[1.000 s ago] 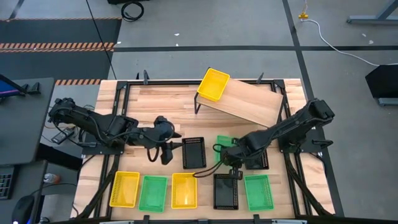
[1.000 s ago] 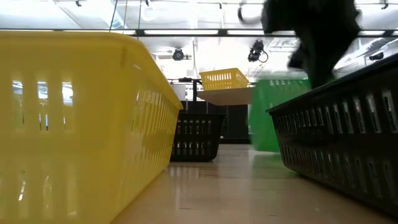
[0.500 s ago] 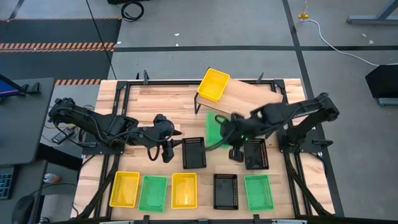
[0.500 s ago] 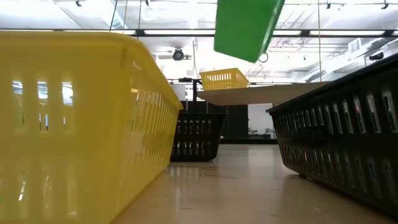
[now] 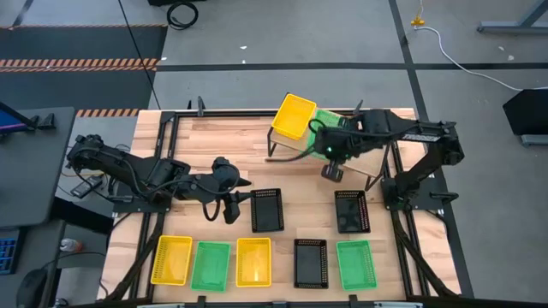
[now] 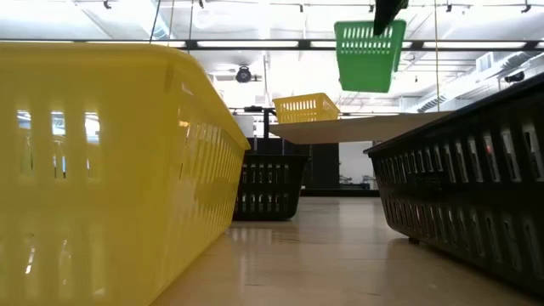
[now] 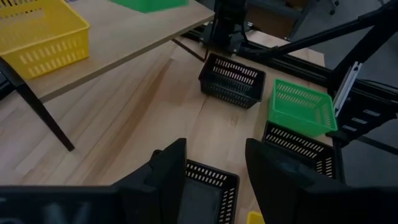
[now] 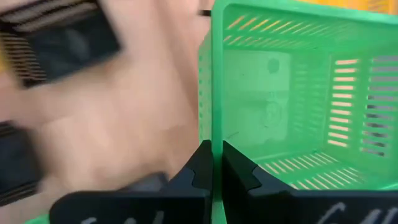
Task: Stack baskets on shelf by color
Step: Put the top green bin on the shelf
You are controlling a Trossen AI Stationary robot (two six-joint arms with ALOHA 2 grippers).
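up on the shelf (image 5: 342,145) i have only one yellow basket (image 5: 294,115) placed, the right gripper (image 8: 216,163) is pinched on a green basket (image 5: 330,121) now carried above the shelf instead of low near the tabletop (image 5: 223,145), seven remain below, and my left gripper (image 7: 211,171) waits, partly open and empty.

Bare shelf (image 5: 364,147) lies open beside the yellow basket (image 5: 294,115) occupying its end.
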